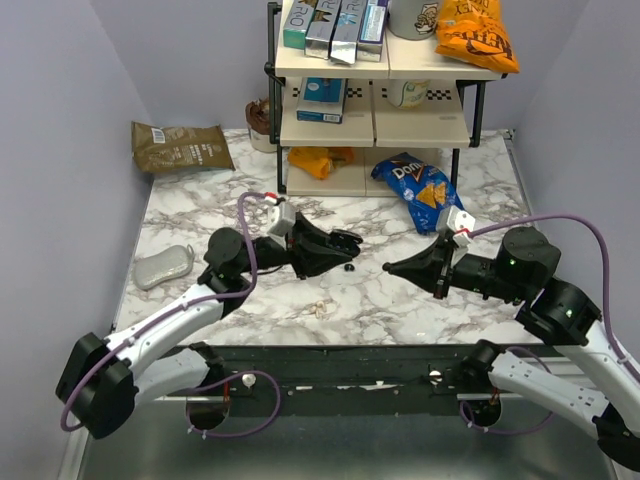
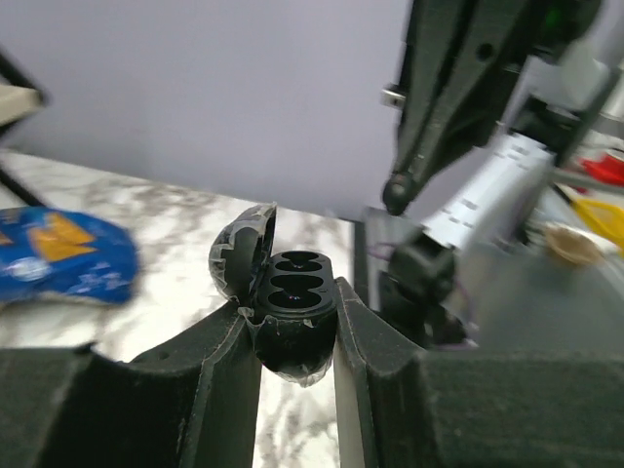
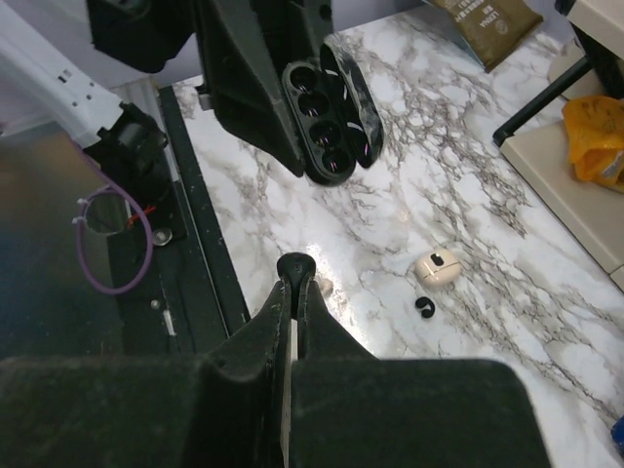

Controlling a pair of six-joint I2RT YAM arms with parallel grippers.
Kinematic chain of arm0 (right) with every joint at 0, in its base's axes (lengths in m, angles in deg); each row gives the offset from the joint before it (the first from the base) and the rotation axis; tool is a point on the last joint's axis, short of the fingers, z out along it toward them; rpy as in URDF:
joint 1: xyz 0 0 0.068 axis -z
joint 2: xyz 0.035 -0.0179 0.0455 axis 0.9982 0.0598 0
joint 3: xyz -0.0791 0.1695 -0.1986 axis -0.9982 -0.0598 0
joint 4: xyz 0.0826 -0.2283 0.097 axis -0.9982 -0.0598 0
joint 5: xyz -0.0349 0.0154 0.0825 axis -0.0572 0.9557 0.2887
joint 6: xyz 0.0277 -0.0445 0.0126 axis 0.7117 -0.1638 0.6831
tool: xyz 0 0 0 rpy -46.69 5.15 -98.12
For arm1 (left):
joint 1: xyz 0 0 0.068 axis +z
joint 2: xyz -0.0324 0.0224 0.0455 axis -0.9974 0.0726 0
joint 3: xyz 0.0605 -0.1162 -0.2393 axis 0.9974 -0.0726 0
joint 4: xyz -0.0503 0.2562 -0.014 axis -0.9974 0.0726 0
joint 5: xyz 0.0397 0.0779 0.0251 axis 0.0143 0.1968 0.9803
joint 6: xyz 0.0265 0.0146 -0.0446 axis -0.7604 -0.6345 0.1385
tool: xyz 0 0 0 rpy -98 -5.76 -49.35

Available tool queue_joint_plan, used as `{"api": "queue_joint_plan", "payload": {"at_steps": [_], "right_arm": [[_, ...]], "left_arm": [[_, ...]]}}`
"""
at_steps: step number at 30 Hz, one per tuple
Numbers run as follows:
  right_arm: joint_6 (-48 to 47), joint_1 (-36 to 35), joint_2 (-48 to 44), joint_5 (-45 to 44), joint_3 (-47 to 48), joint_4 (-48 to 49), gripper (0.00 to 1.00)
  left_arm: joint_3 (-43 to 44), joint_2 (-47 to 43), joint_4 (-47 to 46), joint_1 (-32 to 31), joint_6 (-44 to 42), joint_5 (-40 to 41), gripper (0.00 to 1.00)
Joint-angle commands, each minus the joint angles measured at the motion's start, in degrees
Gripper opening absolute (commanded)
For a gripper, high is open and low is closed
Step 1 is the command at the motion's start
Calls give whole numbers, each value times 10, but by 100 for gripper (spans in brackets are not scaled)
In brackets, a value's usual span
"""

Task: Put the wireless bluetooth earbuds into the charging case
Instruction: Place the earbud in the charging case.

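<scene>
Black and glossy, charging case (image 2: 292,283) clamped from both sides between the fingers of the left gripper (image 2: 292,320). Lid swung open to one side, dark round wells turned toward the opposite arm. Case held up off the marble table (image 1: 470,215), over its middle.

Left arm (image 1: 170,320) folded at a low elbow by the near left corner, forearm climbing rightward to the wrist, gripper roughly level and pointing right.

Right arm (image 1: 560,300) reaching in from the near right corner, elbow low at the edge, wrist raised. Right gripper (image 3: 294,273) stretched leftward, fingers closed on a small black earbud, tips aimed at the open case across a short gap.

On the marble, between the two grippers in the overhead view, black earbud (image 3: 424,306) curled like a C. Just beside it but not touching, pale cream earbud (image 3: 436,268) case. Another pale cream bit (image 1: 320,308) lying nearer the table's front edge, too small to make out.

Behind, shelf rack (image 1: 375,100) loaded with boxes and snack bags, blue chip bag (image 1: 418,190) at its foot. Brown pouch (image 1: 180,147) flat at the far left corner, grey rounded object (image 1: 165,265) near the left edge, level with the left wrist.
</scene>
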Motion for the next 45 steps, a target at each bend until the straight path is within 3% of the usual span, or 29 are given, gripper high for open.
{"api": "queue_joint_plan", "payload": {"at_steps": [1,7,15,23,45], "right_arm": [[-17,-6,5,52,30,-40,1],[-8,-6,23,89,50,-32,1],[-23,-20,67,124,81,-57,1],[-18,-37,87,103,78,-48,1],[12,-44,110,87,32,20,1]], "left_arm": [[48,54,-41,6,69,-194,0],[52,67,-44,6,68,-233,0],[79,76,39,6,32,-277,0],[91,84,78,6,0,-268,0],[85,70,67,-2,8,-242,0]]}}
